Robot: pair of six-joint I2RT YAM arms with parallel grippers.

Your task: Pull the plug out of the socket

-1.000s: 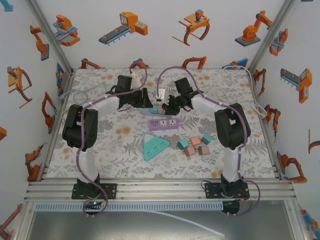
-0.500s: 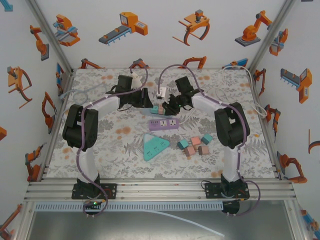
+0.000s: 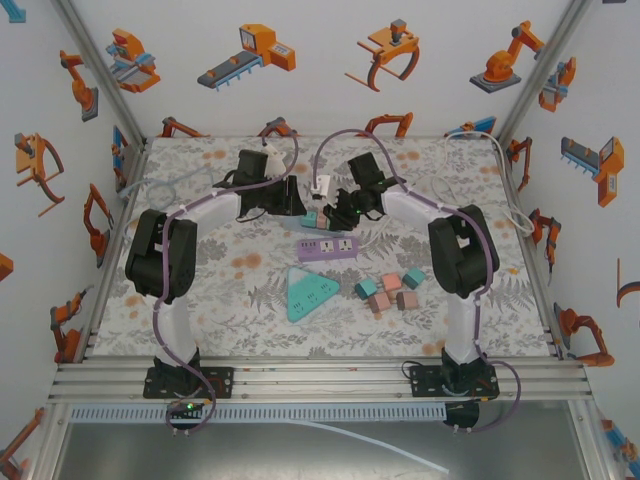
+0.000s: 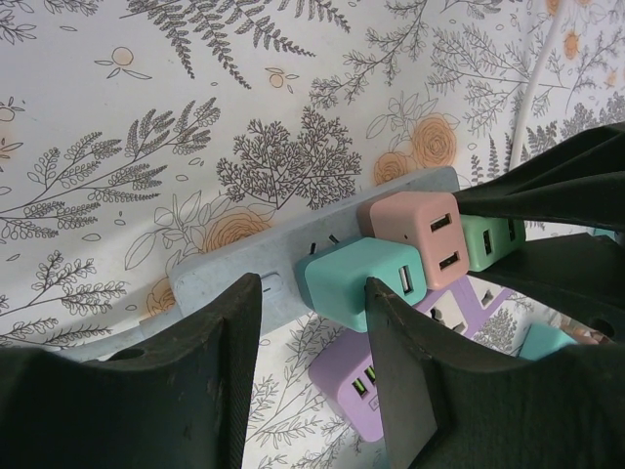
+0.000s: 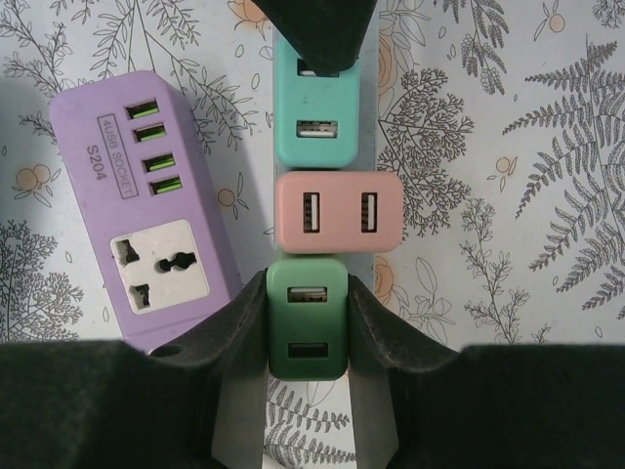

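The socket is a grey power strip (image 5: 363, 117) (image 4: 244, 266) lying at mid-table (image 3: 318, 218). Three plugs sit in a row on it: teal (image 5: 314, 107), pink (image 5: 339, 212) and green (image 5: 308, 327). My right gripper (image 5: 307, 322) (image 3: 331, 212) is shut on the green plug, one pad on each side. The green plug (image 4: 486, 241) looks seated in the strip. My left gripper (image 4: 311, 285) (image 3: 298, 206) stands with its jaws apart over the strip's other end. One fingertip is at the strip's end and the other is against the teal plug (image 4: 356, 283).
A purple multi-socket (image 5: 146, 210) (image 3: 328, 246) lies right beside the strip. Nearer the arms are a teal triangular socket (image 3: 307, 292) and several pink and teal blocks (image 3: 390, 290). A white camera (image 3: 322, 185) with a cable sits on each gripper.
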